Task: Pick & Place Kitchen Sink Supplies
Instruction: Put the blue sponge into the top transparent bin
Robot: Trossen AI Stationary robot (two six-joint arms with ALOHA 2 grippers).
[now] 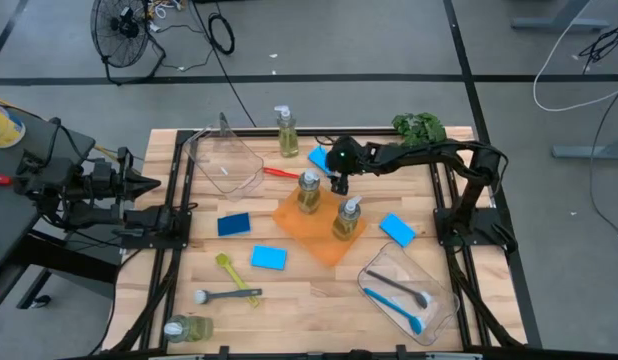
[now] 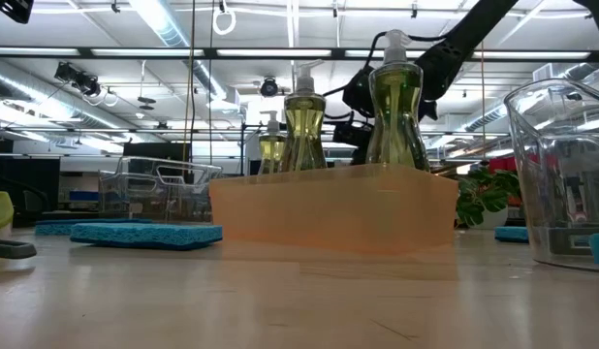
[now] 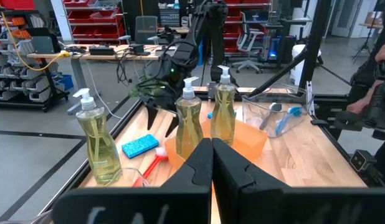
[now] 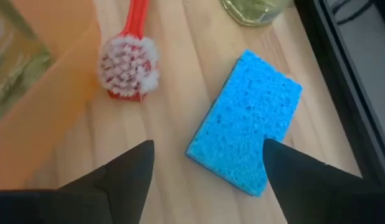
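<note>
My right gripper (image 4: 208, 152) stands open, slanting down over a blue sponge (image 4: 245, 130) that lies flat on the table at the far side (image 1: 318, 157). Its fingers stand on either side of the sponge's near corner and touch nothing. A red brush (image 4: 129, 65) lies next to the sponge, bristles up. Two soap bottles (image 1: 308, 192) (image 1: 347, 218) stand upright in an orange tray (image 1: 289, 215). A third bottle (image 1: 286, 130) stands at the far edge. Another (image 1: 184, 328) stands upright near left. My left gripper (image 3: 211, 163) waits shut at the table's left edge (image 1: 139, 185).
More blue sponges (image 1: 233, 224) (image 1: 268, 258) (image 1: 397, 229) lie flat around the tray. A yellow-green brush (image 1: 229, 270) and a grey brush (image 1: 224, 295) lie near left. A clear bin (image 1: 224, 160) sits far left; another (image 1: 404, 290), near right, holds two brushes. A plant (image 1: 419, 125) is far right.
</note>
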